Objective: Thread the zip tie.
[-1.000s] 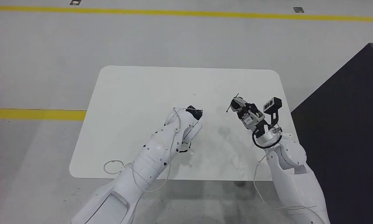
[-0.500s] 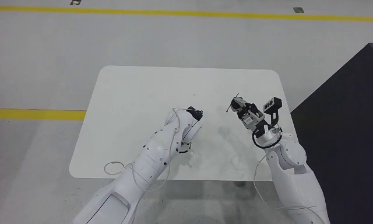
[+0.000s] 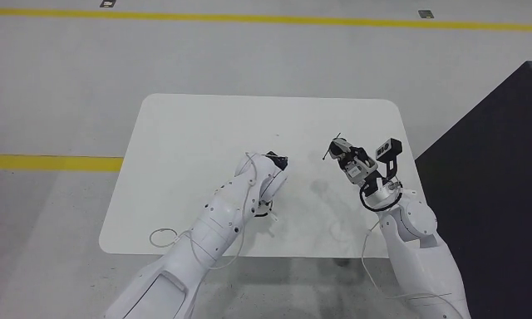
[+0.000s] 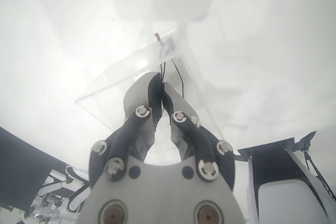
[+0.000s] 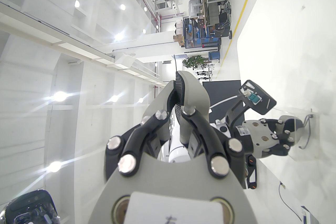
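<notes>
**A:** ok so where's the zip tie point(image 3: 331, 149) at? all I can make out from the top view is a thin black sliver

**B:** yep, that sliver is it. It's in the right hand point(image 3: 339, 151), a bit right of the middle of the frame, above the white worktop point(image 3: 208, 136). In the right wrist view the fingers are pressed together on it, and a thin black strip pokes straight out past the fingertips. So it's pinched, not lying on anything

**A:** and the other hand? anywhere near it?

**B:** nah, well apart. The left hand point(image 3: 280, 163) is near the centre of the top view, with a clear gap of bare worktop between it and the tie. The tie sticks out on the side of the right hand that faces the left one, but nothing's touching

**A:** is the left one holding anything though?

**B:** its fingers are squeezed together too, right up against a clear plastic piece point(image 4: 123, 78) that sits on the worktop. There are some black strands point(image 4: 179, 72) there. One runs down into the slit between the fingertips and another curves just beside the finger. It looks like it's pinching them, but I honestly can't tell if they're part of a zip tie or something else, they're too thin to read

**A:** so the tie itself is only in the right hand?

**B:** that's the one I can be sure of, gripped at the fingertips with the free end sticking out in the air
</notes>
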